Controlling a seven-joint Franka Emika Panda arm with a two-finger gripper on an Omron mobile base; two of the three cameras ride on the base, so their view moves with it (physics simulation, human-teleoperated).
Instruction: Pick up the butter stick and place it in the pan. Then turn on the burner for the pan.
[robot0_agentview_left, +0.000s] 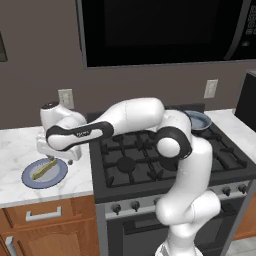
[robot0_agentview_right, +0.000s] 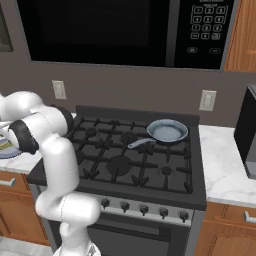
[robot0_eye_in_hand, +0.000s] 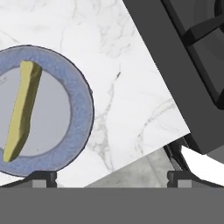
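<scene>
The butter stick, a thin yellowish-olive bar, lies on a flat round blue plate on the marble counter left of the stove; the left base view also shows the butter stick on the plate. My gripper hangs open above the counter, between the plate and the stove's edge, with nothing between its fingers. In the left base view the gripper is just right of the plate's far rim. The pan, blue-grey inside with a light grey-blue handle, sits on the rear right burner; my arm partly hides the pan.
The black gas stove has a row of knobs along its front. A microwave hangs above it. A dark appliance stands on the right counter. Wall outlets flank the stove.
</scene>
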